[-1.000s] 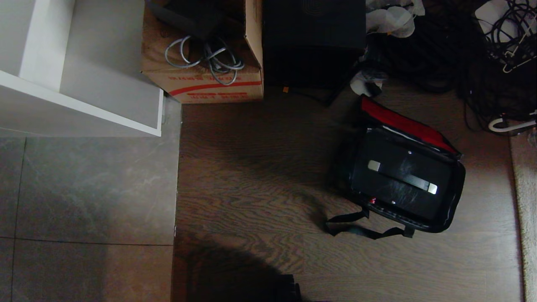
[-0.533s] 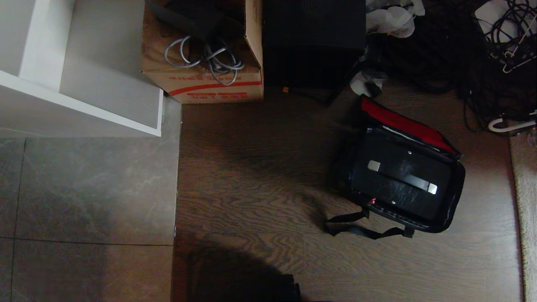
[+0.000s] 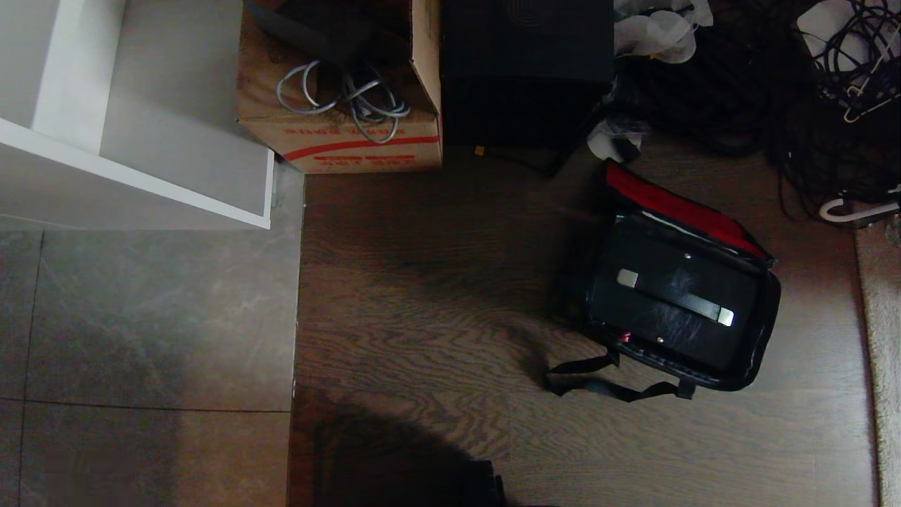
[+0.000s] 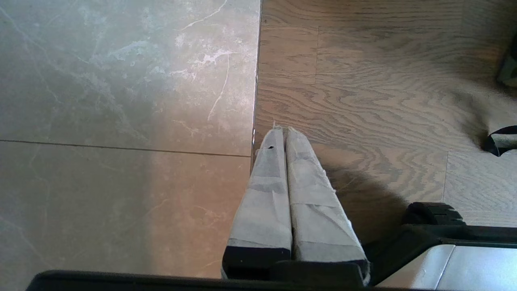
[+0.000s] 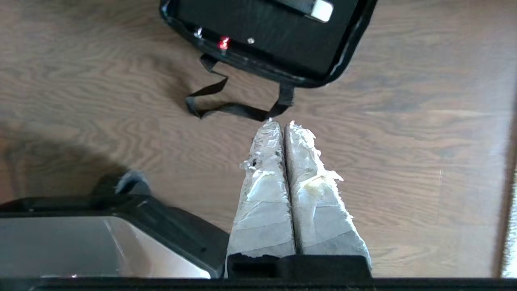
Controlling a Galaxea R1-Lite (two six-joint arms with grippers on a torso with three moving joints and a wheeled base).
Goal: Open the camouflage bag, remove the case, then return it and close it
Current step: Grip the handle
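Floor in two parts: dark brown wood-grain floor (image 3: 436, 296) on the right, grey marbled stone tiles (image 3: 148, 317) on the left, meeting in a straight seam. A pale rug edge (image 3: 883, 338) runs along the far right.

Along the far side: one white shelf unit (image 3: 141, 176); one open brown cardboard box with red print (image 3: 338, 141) holding grey looped cables (image 3: 345, 91); one plain black box (image 3: 524, 70) just beside it; crumpled white plastic (image 3: 662, 28); a heap of black cables (image 3: 809, 91).

One boxy soft camouflage bag (image 3: 764, 331) sits on the wood floor, right of centre, well apart from the cardboard box. It lies open: red-lined flap (image 3: 669, 204) folded back on the far side, black rim around the opening. Inside, one flat black case with two silver end caps on its handle (image 3: 669, 303). One black strap loop (image 3: 598, 380) trails on the floor at the near side.

Left gripper (image 4: 282, 129): tape-wrapped fingers pressed together, grasping nothing, over the seam between tile and wood. Right gripper (image 5: 282, 123): fingers clenched together, empty, above the wood floor just short of the strap.
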